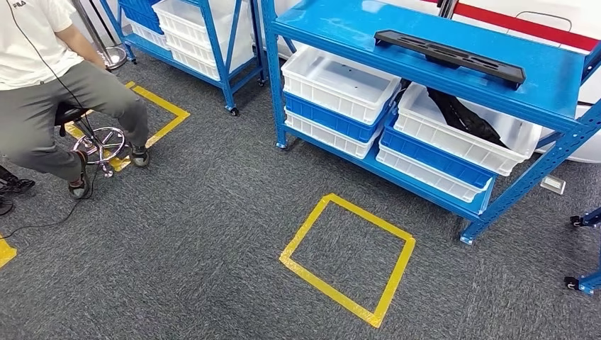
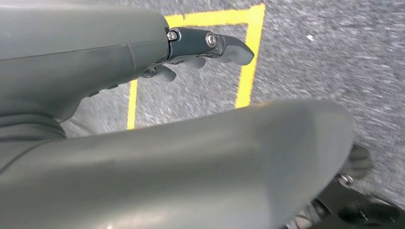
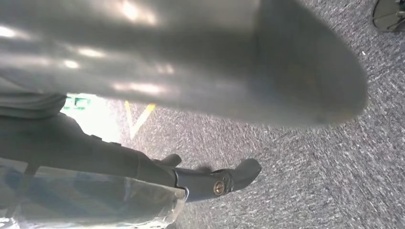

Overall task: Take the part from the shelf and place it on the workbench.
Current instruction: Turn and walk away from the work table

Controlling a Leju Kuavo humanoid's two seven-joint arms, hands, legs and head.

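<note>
Left hand [image 2: 200,47] and right hand [image 3: 210,183] hang over carpet, fingers apart, holding nothing. The part [image 1: 450,57], a long black piece, lies on the blue shelf [image 1: 326,25] top. Risk: a one-ended grasp may tip it.

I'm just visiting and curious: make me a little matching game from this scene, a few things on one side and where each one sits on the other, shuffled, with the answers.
Things:
1. long black part
2. yellow tape square
3. person
4. white bins

Places:
A. seated on a stool at the left
B. on the carpet in front of the blue shelf
C. lying on the shelf's top level
D. stacked on the shelf's lower level

Pairs: 1-C, 2-B, 3-A, 4-D
</note>
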